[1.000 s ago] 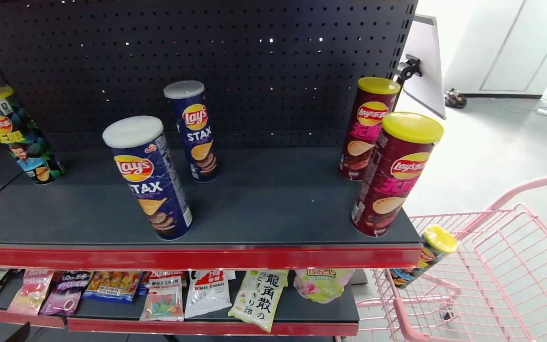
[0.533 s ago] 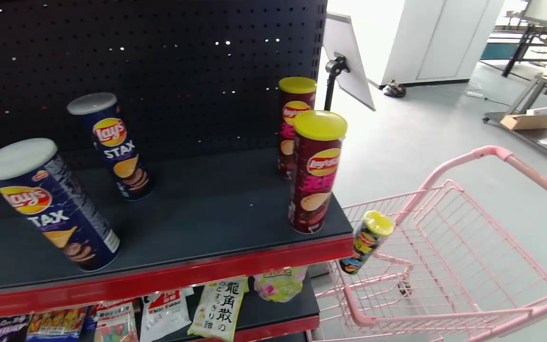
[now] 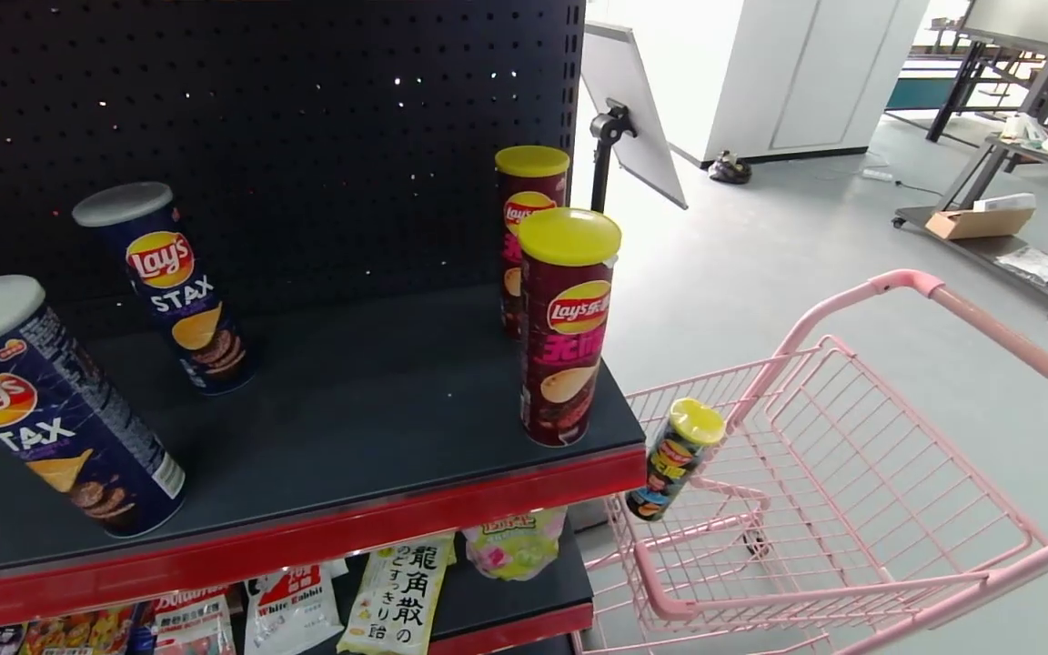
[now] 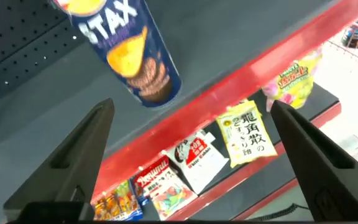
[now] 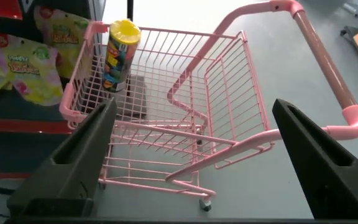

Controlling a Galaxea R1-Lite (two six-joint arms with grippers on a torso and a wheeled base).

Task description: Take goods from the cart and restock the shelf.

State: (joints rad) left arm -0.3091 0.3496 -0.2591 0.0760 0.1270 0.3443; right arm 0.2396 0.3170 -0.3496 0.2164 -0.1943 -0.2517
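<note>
A pink cart [image 3: 861, 300] stands right of the dark shelf [image 3: 351, 400]. One yellow-lidded can [image 3: 674, 455] leans in the cart's corner nearest the shelf. On the shelf stand two blue cans [image 3: 42, 409] [image 3: 165, 282] and two maroon yellow-lidded cans [image 3: 568, 327] [image 3: 524, 196]. My left gripper [image 4: 191, 104] is open over the shelf's red front edge, near the front blue can [image 4: 129, 56]. My right gripper [image 5: 194, 102] is open above the cart [image 5: 319, 56], apart from the can [image 5: 120, 55] in it.
Snack bags [image 3: 406, 591] hang along the lower shelf [image 4: 247, 134]. A white board on a stand [image 3: 633, 118] sits past the shelf's right end. A low trolley with a cardboard box [image 3: 979, 223] is at the far right. Grey floor surrounds the cart.
The head camera has swung to the right, so the shelf slid left in the picture and more of the cart shows. The cans stay where they were.
</note>
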